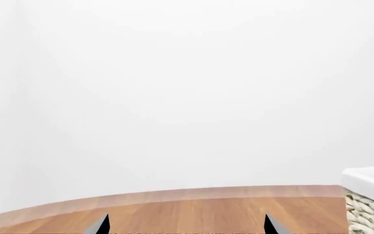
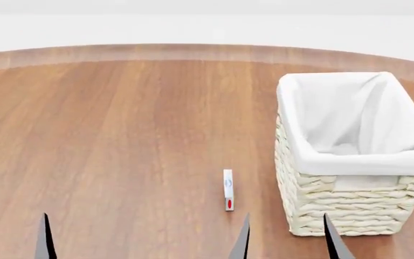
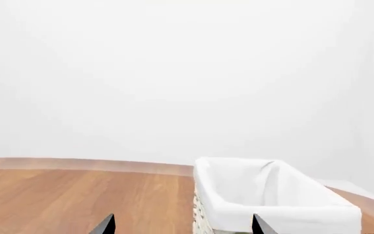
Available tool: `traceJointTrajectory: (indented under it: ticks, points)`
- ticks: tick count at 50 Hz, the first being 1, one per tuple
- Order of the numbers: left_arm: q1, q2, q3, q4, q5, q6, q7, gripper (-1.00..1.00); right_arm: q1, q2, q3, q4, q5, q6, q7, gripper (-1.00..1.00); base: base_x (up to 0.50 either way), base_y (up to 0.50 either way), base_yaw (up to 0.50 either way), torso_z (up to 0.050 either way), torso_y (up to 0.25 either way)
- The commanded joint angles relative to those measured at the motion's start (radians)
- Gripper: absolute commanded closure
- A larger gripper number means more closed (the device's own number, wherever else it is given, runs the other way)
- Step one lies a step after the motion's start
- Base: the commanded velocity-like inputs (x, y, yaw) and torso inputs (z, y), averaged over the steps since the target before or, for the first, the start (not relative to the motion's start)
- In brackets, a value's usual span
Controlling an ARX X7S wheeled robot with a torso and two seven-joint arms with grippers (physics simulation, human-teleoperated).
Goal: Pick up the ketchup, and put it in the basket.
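The ketchup is in view only in the head view. The basket [image 2: 351, 162], cream wicker with a white cloth liner, stands at the right of the wooden table, and I see nothing in the part of its inside that shows. It also shows in the right wrist view [image 3: 284, 213] and at the edge of the left wrist view [image 1: 371, 192]. My right gripper [image 2: 286, 243] is open and empty at the near edge, just in front of the basket's left corner; its jaws stand wide apart in the right wrist view [image 3: 183, 226]. My left gripper [image 1: 185, 226] is open and empty; only one fingertip [image 2: 46, 237] shows in the head view.
The ketchup, white with a red end [image 2: 228, 190], lies flat on the table just left of the basket. The round wooden table [image 2: 121, 135] curves away to a far edge against a white background.
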Motion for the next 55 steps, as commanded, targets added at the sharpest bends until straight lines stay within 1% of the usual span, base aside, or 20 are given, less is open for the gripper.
traceJointTrajectory:
  ticks: [1, 8, 23, 24, 26, 41, 45, 48, 52, 55]
  points:
    - [-0.004, -0.007, 0.010, -0.013, 0.004, 0.003, -0.008, -1.00, -0.001, 0.013, -0.014, 0.002, 0.031, -0.001, -0.019, -1.00, 0.00, 0.00, 0.00, 0.000, 0.000]
    - [-0.008, -0.010, 0.016, -0.019, 0.003, 0.003, -0.011, -1.00, -0.004, 0.028, -0.033, 0.004, 0.011, -0.027, -0.012, -1.00, 0.00, 0.00, 0.00, 0.000, 0.000]
    - [-0.009, -0.017, 0.029, -0.052, 0.013, 0.028, -0.021, -1.00, -0.001, 0.038, -0.054, 0.016, 0.002, -0.043, 0.013, -1.00, 0.00, 0.00, 0.49, 0.000, 0.000]
    - [-0.010, -0.017, 0.030, -0.060, 0.015, 0.033, -0.023, -1.00, -0.004, 0.035, -0.046, 0.021, 0.033, -0.064, 0.001, -1.00, 0.00, 0.00, 0.00, 0.000, 0.000]
    - [-0.013, -0.018, 0.029, -0.068, 0.012, 0.034, -0.023, -1.00, 0.001, 0.037, -0.048, 0.020, 0.014, -0.046, 0.017, -1.00, 0.00, 0.00, 0.00, 0.000, 0.000]
    - [-0.003, -0.029, 0.030, -0.042, 0.001, 0.027, -0.034, -1.00, 0.003, 0.049, -0.067, 0.033, 0.008, -0.052, 0.035, -1.00, 0.00, 0.00, 0.00, 0.000, 0.000]
    - [0.026, -0.046, 0.014, 0.024, -0.029, -0.007, -0.032, -1.00, 0.000, 0.052, -0.072, 0.036, 0.007, -0.055, 0.039, -1.00, 0.00, 0.00, 0.00, 0.000, 0.000]
    - [0.101, -0.080, -0.007, 0.100, -0.056, -0.010, -0.022, -1.00, -0.003, 0.054, -0.069, 0.046, 0.013, -0.062, 0.040, -1.00, 0.00, 0.00, 0.00, 0.000, 0.000]
    - [0.202, -0.127, -0.020, 0.155, -0.035, 0.032, -0.010, -1.00, -0.002, 0.056, -0.074, 0.052, 0.013, -0.063, 0.040, -1.00, 0.00, 0.00, 0.00, 0.000, 0.000]
    - [0.251, -0.151, -0.060, 0.205, -0.089, 0.030, -0.009, -1.00, -0.002, 0.057, -0.083, 0.057, 0.012, -0.065, 0.039, -1.00, 0.00, 0.00, 0.00, 0.000, 0.000]
